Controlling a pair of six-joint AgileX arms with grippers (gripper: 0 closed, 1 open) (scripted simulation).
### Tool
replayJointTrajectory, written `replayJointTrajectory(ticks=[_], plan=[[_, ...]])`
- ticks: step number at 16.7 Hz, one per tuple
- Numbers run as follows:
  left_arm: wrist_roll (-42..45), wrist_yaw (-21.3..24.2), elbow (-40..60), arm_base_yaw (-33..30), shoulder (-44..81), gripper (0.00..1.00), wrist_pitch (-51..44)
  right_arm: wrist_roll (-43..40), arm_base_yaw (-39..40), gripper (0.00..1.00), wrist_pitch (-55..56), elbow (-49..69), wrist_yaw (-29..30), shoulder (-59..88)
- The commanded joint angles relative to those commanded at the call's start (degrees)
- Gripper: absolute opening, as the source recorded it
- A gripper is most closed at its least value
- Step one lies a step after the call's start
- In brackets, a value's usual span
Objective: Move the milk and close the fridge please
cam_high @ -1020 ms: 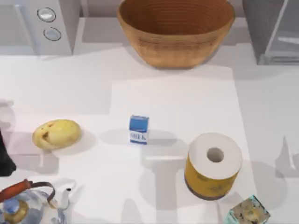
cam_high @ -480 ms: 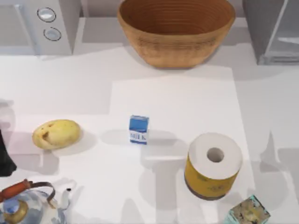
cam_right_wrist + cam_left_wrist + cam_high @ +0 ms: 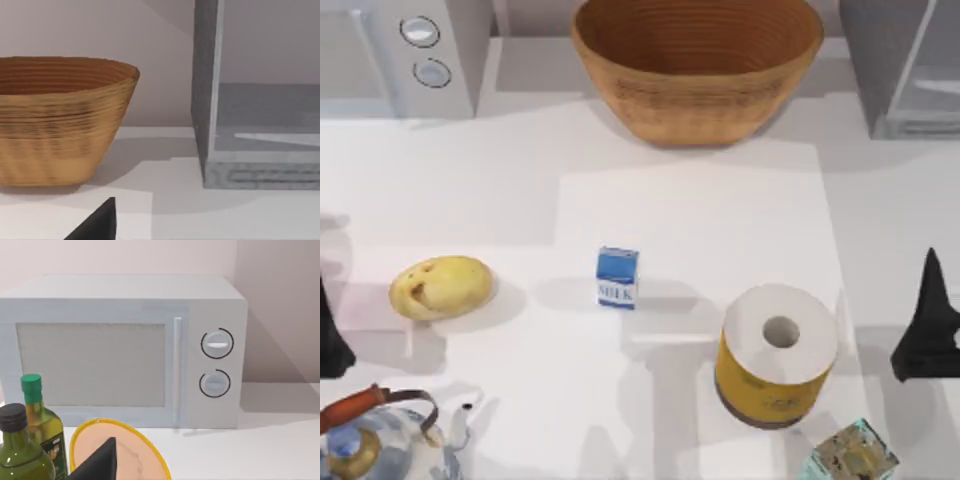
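The milk (image 3: 617,278), a small blue and white carton, stands upright near the middle of the table. The grey fridge (image 3: 900,70) stands at the back right corner; in the right wrist view the fridge (image 3: 205,100) is open and its inside shows. My right gripper (image 3: 930,275) hovers at the table's right edge, well to the right of the milk and in front of the fridge, holding nothing. At the left edge sits my left gripper (image 3: 328,335), parked beside the potato.
A big woven basket (image 3: 695,65) stands at the back middle and a microwave (image 3: 420,50) at the back left. A potato (image 3: 440,287), a kettle (image 3: 370,440), a paper roll (image 3: 777,350) and a teal box (image 3: 855,455) crowd the front.
My right gripper has come into the top view at the right edge, where before only its shadow lay. The milk and the left arm have not moved.
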Motion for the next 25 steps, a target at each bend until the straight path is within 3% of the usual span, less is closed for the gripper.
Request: replayJointTrajectory(ticks=[4, 13, 25], plan=[[0.0, 0.0, 0.0, 0.0, 0.0, 1.0, 0.0, 0.1, 5.5, 1.0, 4.6, 0.2, 5.5, 4.9], [0.0, 0.0, 0.0, 0.0, 0.0, 1.0, 0.0, 0.2, 6.7, 1.0, 6.3, 3.9, 6.8, 10.2], [0.0, 0.0, 0.0, 0.0, 0.0, 1.0, 0.0, 1.3, 17.1, 1.0, 22.3, 39.3, 19.6, 60.3]])
